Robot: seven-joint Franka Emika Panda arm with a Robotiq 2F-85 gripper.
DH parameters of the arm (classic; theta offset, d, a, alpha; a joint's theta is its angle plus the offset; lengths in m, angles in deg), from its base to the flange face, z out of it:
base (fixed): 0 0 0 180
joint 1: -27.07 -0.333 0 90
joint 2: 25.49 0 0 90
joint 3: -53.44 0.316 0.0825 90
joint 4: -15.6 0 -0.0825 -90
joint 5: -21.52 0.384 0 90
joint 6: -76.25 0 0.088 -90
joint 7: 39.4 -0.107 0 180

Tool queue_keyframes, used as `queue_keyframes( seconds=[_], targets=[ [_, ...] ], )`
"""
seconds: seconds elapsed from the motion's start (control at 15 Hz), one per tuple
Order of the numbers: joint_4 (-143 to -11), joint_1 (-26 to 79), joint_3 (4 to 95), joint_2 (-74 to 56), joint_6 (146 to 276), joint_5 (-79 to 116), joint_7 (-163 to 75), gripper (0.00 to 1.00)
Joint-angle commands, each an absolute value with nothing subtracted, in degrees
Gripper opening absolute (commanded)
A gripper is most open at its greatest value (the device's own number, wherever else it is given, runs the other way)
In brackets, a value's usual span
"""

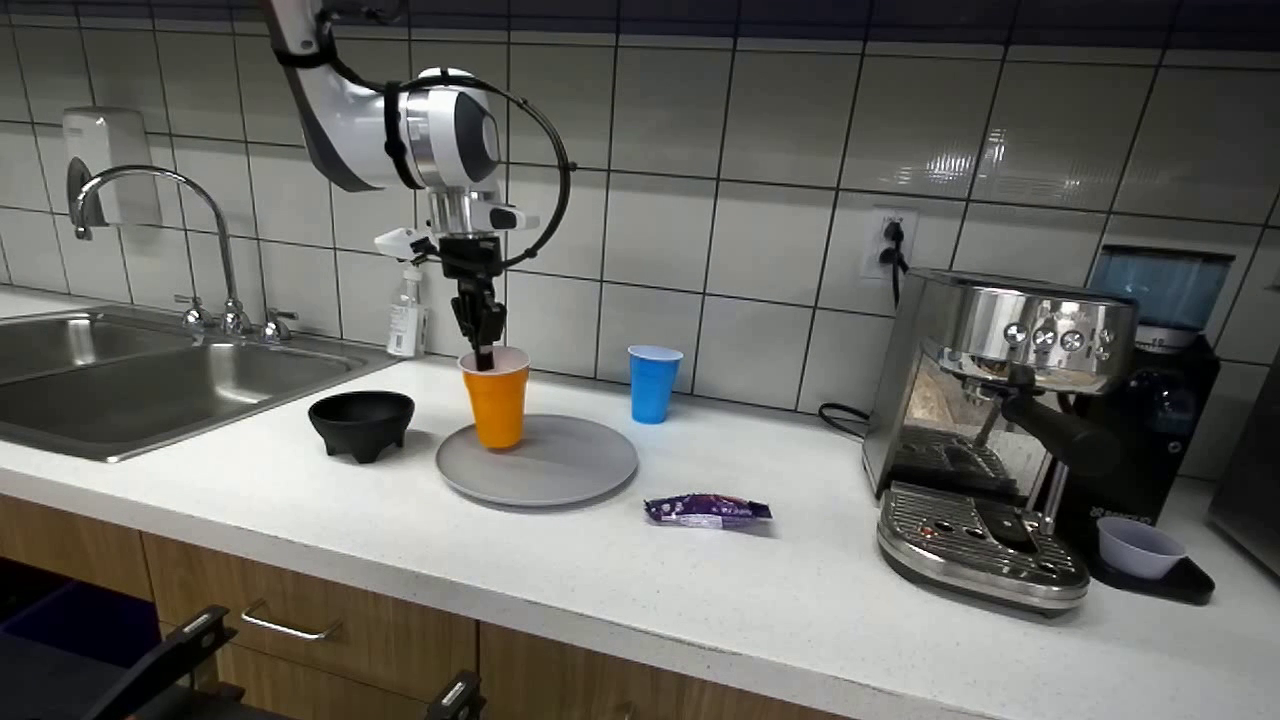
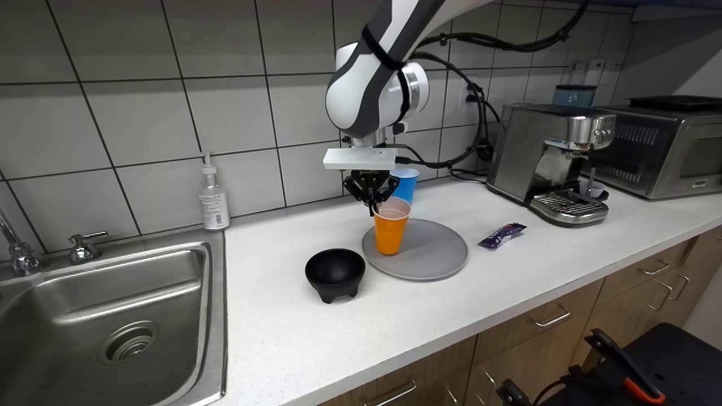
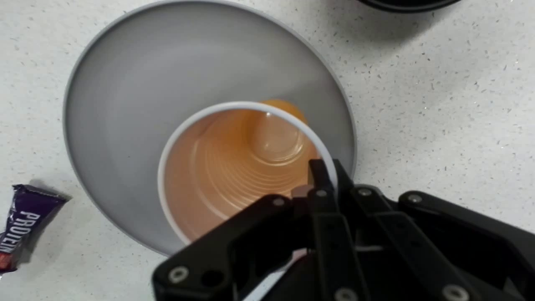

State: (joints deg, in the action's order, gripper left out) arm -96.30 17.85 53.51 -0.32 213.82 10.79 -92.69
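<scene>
The orange cup (image 3: 234,167) is clamped by its rim in the gripper (image 3: 331,173), wrist view's lower right.

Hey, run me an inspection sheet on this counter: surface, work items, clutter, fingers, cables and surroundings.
Surface: white, speckled countertop.
Work items: orange cup, mouth up, resting on the gray plate.
Clutter: black bowl, blue cup, purple packet printed PROTEIN.
Fingers: closed on the orange cup's rim, one inside, one outside.
Cables: black cable looping beside the arm; black plug in the wall outlet.
Surroundings: tiled wall, sink, pump bottle, espresso machine.
</scene>
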Motion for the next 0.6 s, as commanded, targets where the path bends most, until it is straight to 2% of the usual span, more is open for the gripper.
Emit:
queue_keyframes(
  seconds=[0.0,0.13,0.2,0.27,0.53],
  targets=[
    [-93.8,17.0,52.6,1.0,211.1,11.9,-90.7,0.01],
    [-93.5,17.0,52.6,1.3,210.8,12.0,-90.6,0.01],
    [-93.4,17.0,52.6,1.4,210.7,12.1,-90.6,0.3],
    [-93.3,17.1,52.5,1.5,210.6,12.1,-90.6,0.31],
    [-93.4,17.2,52.5,0.7,210.9,12.3,-90.5,0.59]
  ],
)
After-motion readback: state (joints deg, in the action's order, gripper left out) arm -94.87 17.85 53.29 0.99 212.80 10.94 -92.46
